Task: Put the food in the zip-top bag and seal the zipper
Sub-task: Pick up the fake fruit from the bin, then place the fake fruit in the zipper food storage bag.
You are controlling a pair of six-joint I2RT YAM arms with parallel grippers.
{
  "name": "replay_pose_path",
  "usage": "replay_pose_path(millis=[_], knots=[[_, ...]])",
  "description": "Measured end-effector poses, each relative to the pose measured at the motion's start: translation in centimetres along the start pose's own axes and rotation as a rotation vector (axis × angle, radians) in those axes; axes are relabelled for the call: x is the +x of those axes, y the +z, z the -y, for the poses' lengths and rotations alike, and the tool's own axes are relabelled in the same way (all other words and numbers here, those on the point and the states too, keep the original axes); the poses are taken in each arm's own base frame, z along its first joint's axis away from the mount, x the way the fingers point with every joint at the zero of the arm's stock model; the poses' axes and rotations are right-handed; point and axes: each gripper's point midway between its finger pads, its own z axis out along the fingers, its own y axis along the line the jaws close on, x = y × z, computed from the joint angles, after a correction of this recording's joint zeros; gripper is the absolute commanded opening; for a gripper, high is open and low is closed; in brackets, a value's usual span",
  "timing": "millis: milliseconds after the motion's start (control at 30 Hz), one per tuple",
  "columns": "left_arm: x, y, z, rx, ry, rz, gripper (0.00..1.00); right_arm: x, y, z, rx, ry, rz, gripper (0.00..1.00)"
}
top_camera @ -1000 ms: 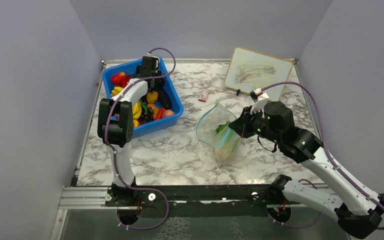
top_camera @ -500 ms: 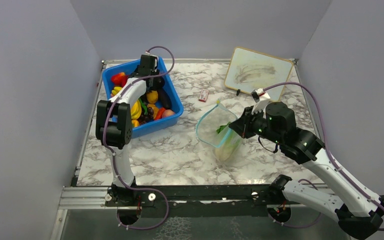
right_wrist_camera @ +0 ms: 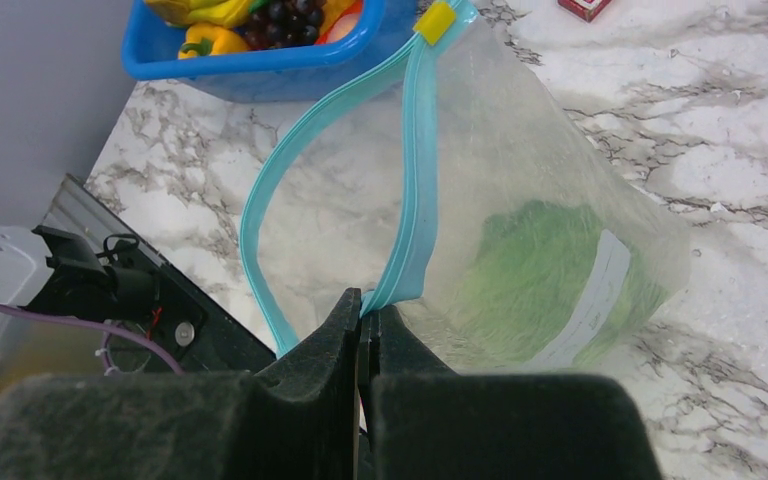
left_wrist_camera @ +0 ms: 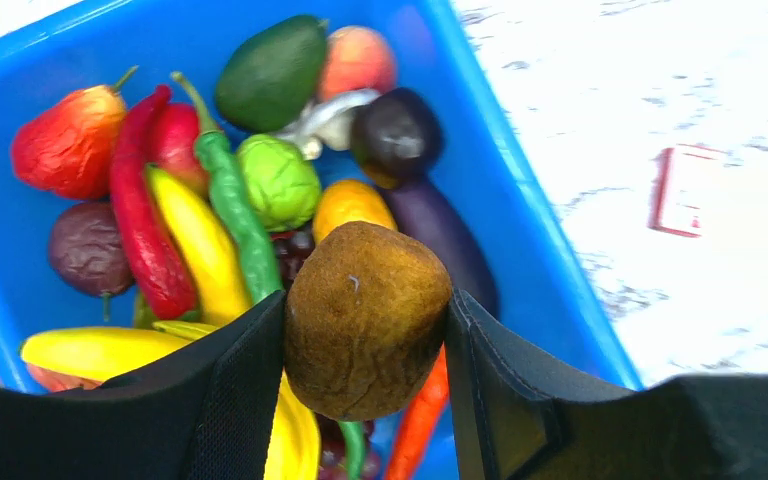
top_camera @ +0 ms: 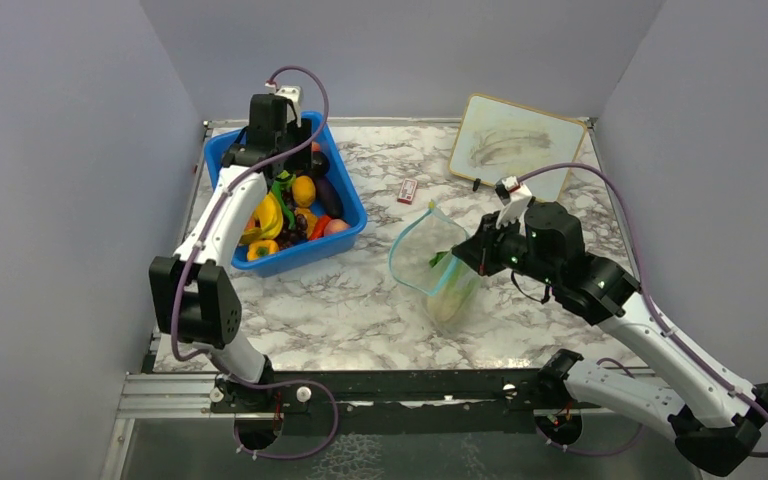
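Observation:
My left gripper [left_wrist_camera: 365, 335] is shut on a brown round food piece [left_wrist_camera: 365, 318] and holds it above the blue bin [left_wrist_camera: 520, 180], over the other toy food, among it a purple eggplant [left_wrist_camera: 440, 235]. In the top view the left gripper [top_camera: 265, 155] hangs over the bin's far end. My right gripper [right_wrist_camera: 368, 312] is shut on the light-blue zipper [right_wrist_camera: 415, 170] of the clear bag [right_wrist_camera: 520, 150] and holds its mouth open. A green lettuce [right_wrist_camera: 545, 275] lies inside the bag. In the top view the right gripper [top_camera: 467, 256] holds the bag [top_camera: 430, 250] at mid-table.
The blue bin [top_camera: 348, 222] with several toy fruits and vegetables stands at the back left. A small red-and-white box [top_camera: 407, 191] lies between the bin and the bag. A whiteboard [top_camera: 515, 150] leans at the back right. A yellow slider tab [right_wrist_camera: 435, 20] sits at the zipper's far end.
My left arm has swung back and left and risen over the bin's far end. The right gripper and the bag have barely moved.

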Motion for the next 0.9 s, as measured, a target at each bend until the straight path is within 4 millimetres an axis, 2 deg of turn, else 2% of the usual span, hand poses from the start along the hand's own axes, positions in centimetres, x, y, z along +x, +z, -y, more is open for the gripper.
replay_pose_path(millis=[133, 400, 667, 900], knots=[[-0.8, -3.6, 2.1, 0.130, -0.045, 0.052, 0.43, -0.3, 0.2, -0.4, -0.026, -0.027, 0.010, 0.01], [-0.2, -9.3, 6.8, 0.418, -0.128, 0.087, 0.38, -0.7, 0.5, -0.6, -0.034, -0.035, 0.022, 0.01], [2.0, -15.0, 11.4, 0.739, -0.205, 0.068, 0.37, -0.3, 1.3, -0.4, -0.028, -0.021, 0.006, 0.01], [4.9, -18.2, 14.0, 0.917, -0.255, 0.039, 0.35, -0.4, 2.1, -0.6, -0.029, 0.012, 0.006, 0.01]])
